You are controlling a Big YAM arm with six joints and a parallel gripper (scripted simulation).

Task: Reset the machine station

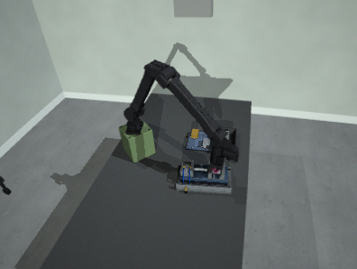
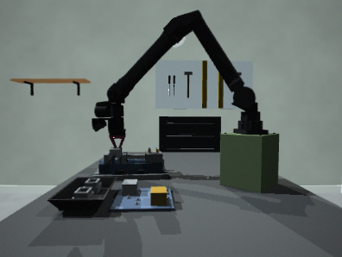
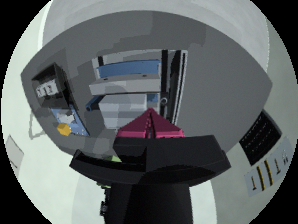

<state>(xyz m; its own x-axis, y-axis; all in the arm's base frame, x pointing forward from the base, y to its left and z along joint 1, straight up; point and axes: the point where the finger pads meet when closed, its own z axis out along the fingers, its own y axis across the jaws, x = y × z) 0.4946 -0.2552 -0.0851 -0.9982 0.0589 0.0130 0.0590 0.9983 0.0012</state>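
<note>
Nearest, two finished parts (image 2: 87, 186) sit in the black tray (image 2: 65, 203); beside it, a gray blank (image 2: 129, 186) and a brass blank (image 2: 158, 195) rest on the infeed plate (image 2: 166, 205). Beyond, the gripper (image 2: 117, 142), fingers pinched fully together and empty, hangs tips-down just above a gray block (image 2: 115, 152) in the vise (image 2: 131, 165).

Black boxy arm (image 2: 173, 47), magenta-tipped claw (image 2: 117, 142).

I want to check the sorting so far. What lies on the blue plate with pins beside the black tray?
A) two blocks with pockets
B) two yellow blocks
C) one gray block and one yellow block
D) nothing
C: the exterior view shows a gray block and a yellow block on the blue plate; the pocketed blocks sit in the black tray.
</note>
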